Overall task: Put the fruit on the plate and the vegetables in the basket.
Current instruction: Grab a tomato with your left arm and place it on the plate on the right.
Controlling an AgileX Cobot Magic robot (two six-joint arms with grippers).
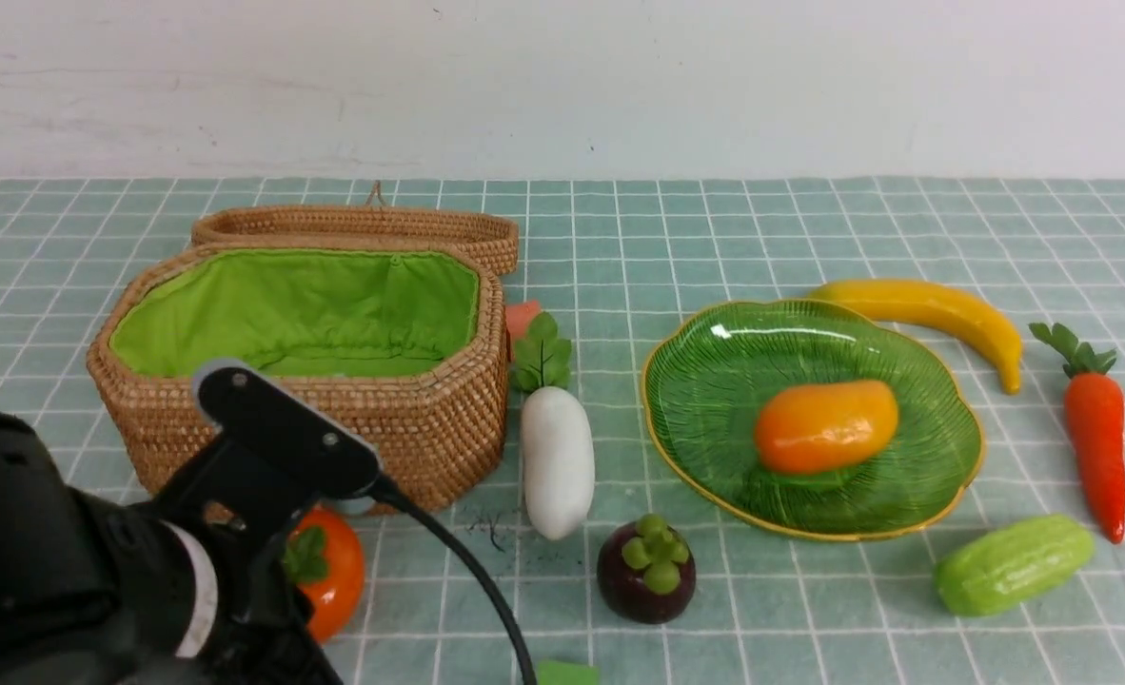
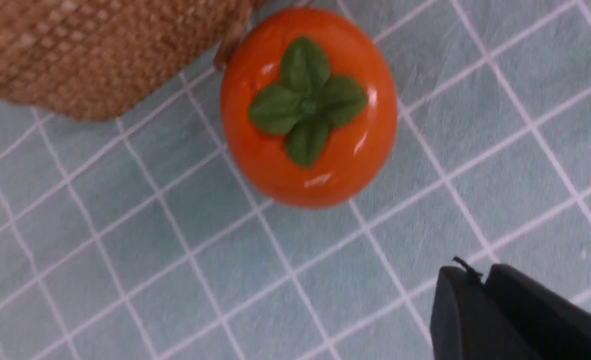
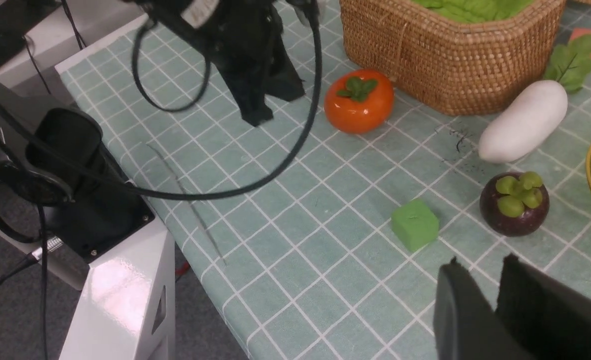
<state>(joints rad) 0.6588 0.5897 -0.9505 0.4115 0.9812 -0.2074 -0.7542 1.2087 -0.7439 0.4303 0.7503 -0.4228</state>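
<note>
The left pincer (image 2: 475,275) hung low over the checked cloth (image 2: 125,240) with its 2 jaws drawn almost together, narrow and holding nothing. Just ahead of its tips, and clear of them, the persimmon (image 2: 308,107) sat upright with its leaf cap on top. Right behind the persimmon stood the basket (image 2: 90,55), its lid tipped back and its green lining showing.

The right pincer (image 3: 496,267) was narrow too, with only a thin slit between its jaws and nothing in it. A small green block (image 3: 414,224) lay near in front of it. The mangosteen (image 3: 514,204) stood just beyond its tips. The radish (image 3: 523,120) lay farther on, beside the basket.

Well away from the left pincer, past the radish, the plate (image 1: 715,381) carried 1 fruit, the mango (image 1: 826,426). The banana (image 1: 934,314) lay just beside the plate's far rim. The carrot (image 1: 1095,438) and the cucumber (image 1: 1015,563) lay on the cloth beyond the plate, farthest from the left pincer.
</note>
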